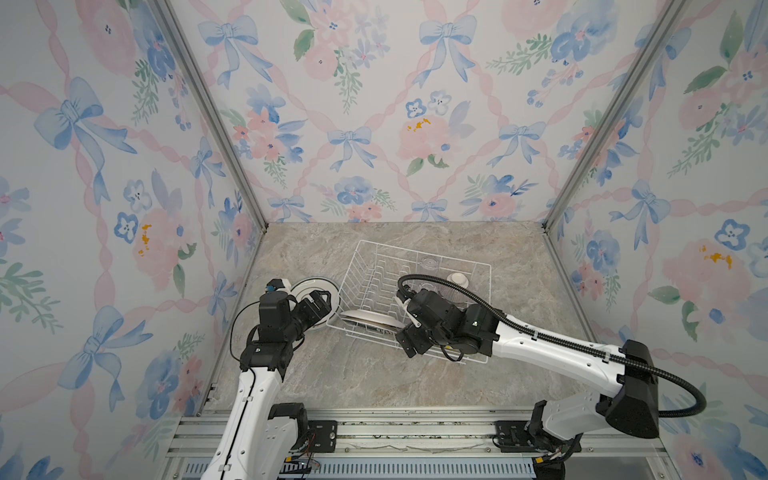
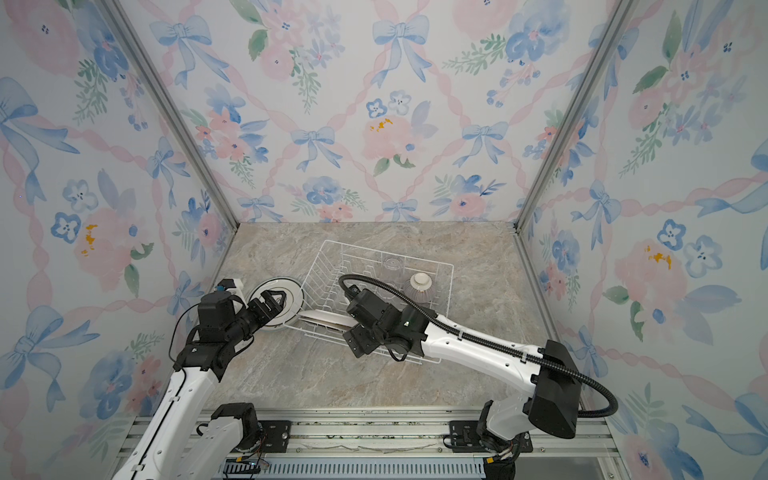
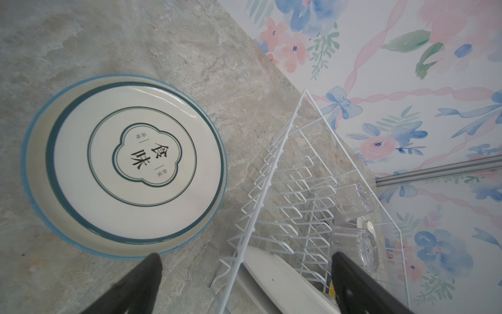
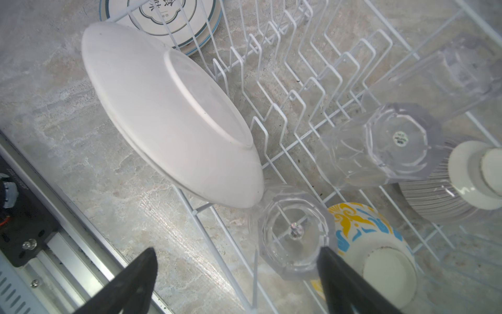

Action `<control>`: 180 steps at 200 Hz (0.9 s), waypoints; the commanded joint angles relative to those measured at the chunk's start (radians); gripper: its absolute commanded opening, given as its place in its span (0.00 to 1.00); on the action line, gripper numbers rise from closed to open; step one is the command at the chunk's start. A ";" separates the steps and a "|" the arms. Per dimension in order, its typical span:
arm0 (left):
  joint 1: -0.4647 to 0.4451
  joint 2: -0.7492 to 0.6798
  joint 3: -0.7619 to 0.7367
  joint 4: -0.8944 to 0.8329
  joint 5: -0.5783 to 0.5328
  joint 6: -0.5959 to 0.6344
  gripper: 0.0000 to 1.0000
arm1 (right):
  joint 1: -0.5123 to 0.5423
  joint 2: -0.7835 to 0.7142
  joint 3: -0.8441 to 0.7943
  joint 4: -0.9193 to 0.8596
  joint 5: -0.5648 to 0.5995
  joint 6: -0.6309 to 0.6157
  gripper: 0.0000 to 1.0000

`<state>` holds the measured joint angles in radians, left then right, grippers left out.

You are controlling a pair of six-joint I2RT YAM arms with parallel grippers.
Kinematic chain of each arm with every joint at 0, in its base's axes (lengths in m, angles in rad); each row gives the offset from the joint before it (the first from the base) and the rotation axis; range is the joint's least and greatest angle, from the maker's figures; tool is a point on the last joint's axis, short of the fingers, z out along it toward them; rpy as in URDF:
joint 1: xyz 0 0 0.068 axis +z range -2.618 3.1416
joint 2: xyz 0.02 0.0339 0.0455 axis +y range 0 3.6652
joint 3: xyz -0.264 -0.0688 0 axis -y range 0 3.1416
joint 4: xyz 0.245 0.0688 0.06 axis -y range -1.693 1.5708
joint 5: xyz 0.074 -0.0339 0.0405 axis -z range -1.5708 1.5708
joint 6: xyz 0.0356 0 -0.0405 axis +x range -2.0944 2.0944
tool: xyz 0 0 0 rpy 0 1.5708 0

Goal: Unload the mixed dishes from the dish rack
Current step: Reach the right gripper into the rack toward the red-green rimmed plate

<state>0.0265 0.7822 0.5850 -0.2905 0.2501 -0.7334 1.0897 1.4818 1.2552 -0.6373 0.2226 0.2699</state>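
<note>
The white wire dish rack (image 1: 419,250) (image 2: 451,291) stands mid-table. A white plate (image 4: 168,114) (image 1: 370,318) leans in its near slots, underside up. An upturned clear glass cup (image 4: 294,233) stands at the rack's near edge beside a yellow-blue bowl (image 4: 366,236). Two more glass cups (image 4: 391,141) (image 4: 448,76) and a grey-striped bowl (image 4: 440,195) (image 2: 419,286) are farther in. My right gripper (image 4: 236,251) (image 1: 405,332) hangs open over that near edge, one finger next to the cup. A plate with Chinese characters (image 3: 130,165) (image 1: 309,286) lies flat left of the rack. My left gripper (image 3: 245,258) (image 2: 274,301) hovers open above it, empty.
Floral-papered walls close in the marble table (image 1: 374,382) on three sides. An aluminium rail (image 1: 395,432) carrying both arm bases runs along the front edge. The rack sits at an angle, its left side close to the flat plate.
</note>
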 commanded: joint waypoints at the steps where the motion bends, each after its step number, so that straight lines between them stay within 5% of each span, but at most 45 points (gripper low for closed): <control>1: -0.014 -0.028 0.043 -0.045 0.018 0.011 0.98 | 0.011 0.031 0.056 -0.018 0.065 -0.056 0.85; 39: -0.023 -0.073 0.038 -0.047 0.020 -0.007 0.98 | 0.011 0.077 0.096 -0.010 0.079 -0.083 0.67; 180: -0.037 -0.092 0.043 -0.047 0.031 -0.033 0.98 | 0.011 0.239 0.180 0.011 0.121 -0.213 0.55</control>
<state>-0.0013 0.7029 0.6067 -0.3214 0.2749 -0.7490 1.0950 1.6859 1.4052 -0.6315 0.3302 0.1196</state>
